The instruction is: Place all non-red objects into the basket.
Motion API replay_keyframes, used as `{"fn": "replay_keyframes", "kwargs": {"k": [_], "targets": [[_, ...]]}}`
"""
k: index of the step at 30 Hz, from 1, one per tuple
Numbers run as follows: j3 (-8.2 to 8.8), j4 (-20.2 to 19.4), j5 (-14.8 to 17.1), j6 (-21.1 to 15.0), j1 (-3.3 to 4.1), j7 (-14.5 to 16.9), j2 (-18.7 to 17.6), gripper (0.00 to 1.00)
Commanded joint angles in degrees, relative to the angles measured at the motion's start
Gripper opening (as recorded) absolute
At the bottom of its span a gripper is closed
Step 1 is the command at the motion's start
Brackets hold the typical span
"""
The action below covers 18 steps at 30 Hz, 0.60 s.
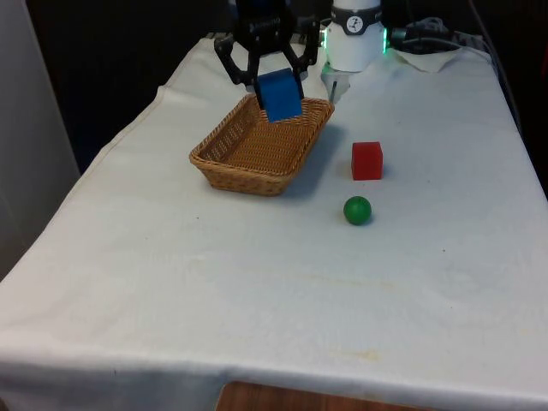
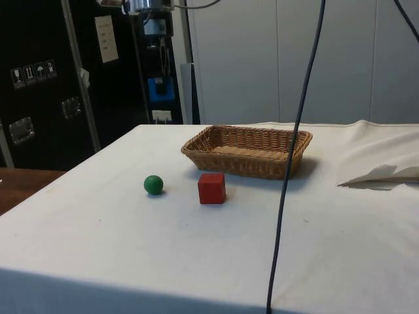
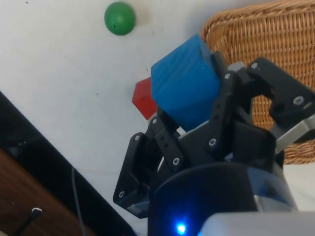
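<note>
The blue cube (image 1: 279,95) hangs in the air, clamped between the fingers (image 1: 301,67) of the gripper (image 1: 272,75), above the table, just short of the near end of the basket (image 1: 257,154). In the wrist view the cube (image 3: 186,86) sits tilted between the fingers (image 3: 167,142), with the basket (image 3: 256,44) beside it.

The basket is woven wicker, long and shallow, lying on the surface (image 1: 257,291), which is covered by a white cloth. On the front view's right of the basket stands one red cube (image 1: 366,160), just beside it but apart; one green ball (image 1: 357,210) lies nearer the camera, close to the red cube and not touching it. That makes one blue cube, one red cube, one ball, one basket.

The side view shows the basket (image 2: 249,152) with nothing visible inside it, the red cube (image 2: 211,188) and ball (image 2: 153,184) in front of it, and the blue cube (image 2: 160,89) held high against dark cabinets (image 2: 46,78). A black cable (image 2: 294,157) hangs across that view, with white wall panels (image 2: 327,59) behind.
</note>
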<state>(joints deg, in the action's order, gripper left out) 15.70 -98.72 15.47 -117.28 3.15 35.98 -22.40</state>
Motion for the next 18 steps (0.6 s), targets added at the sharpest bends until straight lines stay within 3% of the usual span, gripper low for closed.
{"fn": "replay_keyframes", "kwargs": {"k": [1, 5, 6, 14, 15, 16, 18], "targets": [[0.11, -0.7, 0.1, -1.0, 0.17, -0.9, 0.3, 0.01], [0.23, -1.3, -0.2, -2.6, 0.29, -2.3, -0.1, 0.01], [0.06, -1.0, 0.0, -1.5, 0.0, -1.7, -0.1, 0.01], [0.52, -3.2, -1.2, -7.4, 0.57, -4.5, -0.3, 0.01], [0.11, -3.0, -0.5, -6.4, 0.17, -3.7, -0.3, 0.01], [0.52, -3.4, -1.3, -7.9, 0.63, -4.7, -0.3, 0.01], [0.57, -3.8, -1.7, -9.0, 0.63, -5.3, -0.4, 0.01]]}}
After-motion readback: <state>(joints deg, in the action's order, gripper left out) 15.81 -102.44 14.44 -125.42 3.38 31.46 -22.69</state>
